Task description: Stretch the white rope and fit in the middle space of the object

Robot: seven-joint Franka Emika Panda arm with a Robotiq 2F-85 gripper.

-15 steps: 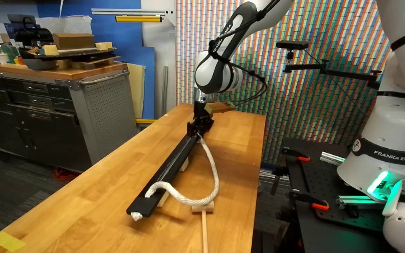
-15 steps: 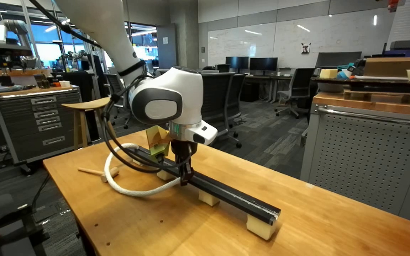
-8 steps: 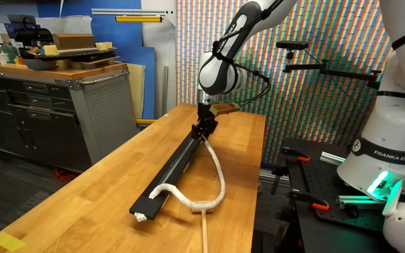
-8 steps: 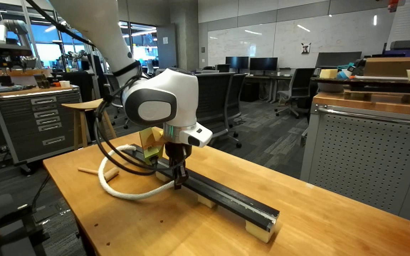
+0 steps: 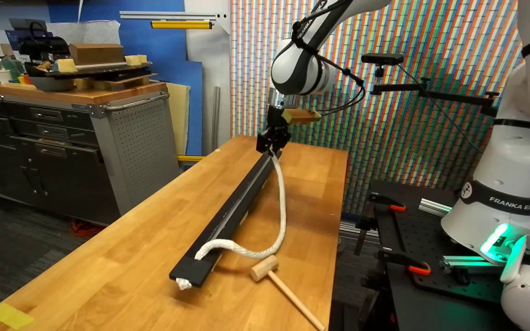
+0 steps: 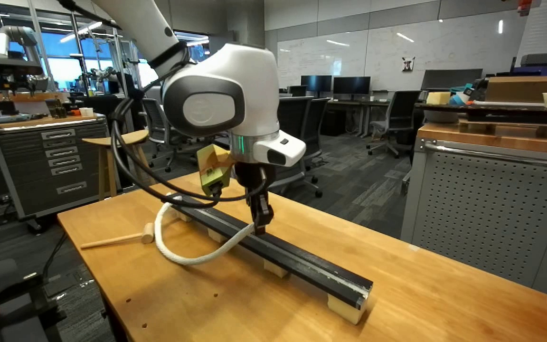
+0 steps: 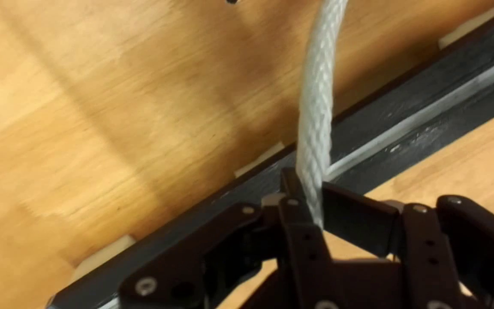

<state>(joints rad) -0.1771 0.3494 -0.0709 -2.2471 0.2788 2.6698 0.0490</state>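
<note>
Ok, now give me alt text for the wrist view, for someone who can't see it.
A dark pincer grips a white rope, which runs up and out of the top of the picture. Beneath them, a black bar with a lengthwise groove crosses diagonally from lower left to upper right, above a light wooden table.

A wooden mallet (image 5: 281, 284) lies on the table (image 5: 312, 216).

- Hand (image 5: 271, 150): just above frame centre, gripping the rope (image 5: 283, 216).
- Rope: bows down the centre, turns left into the bar (image 5: 228, 216).
- Bar: slants from lower left of centre up towards the hand.
- Mallet (image 5: 265, 268): lower centre, on the desk (image 5: 131, 257), head near the rope's bend.
</note>
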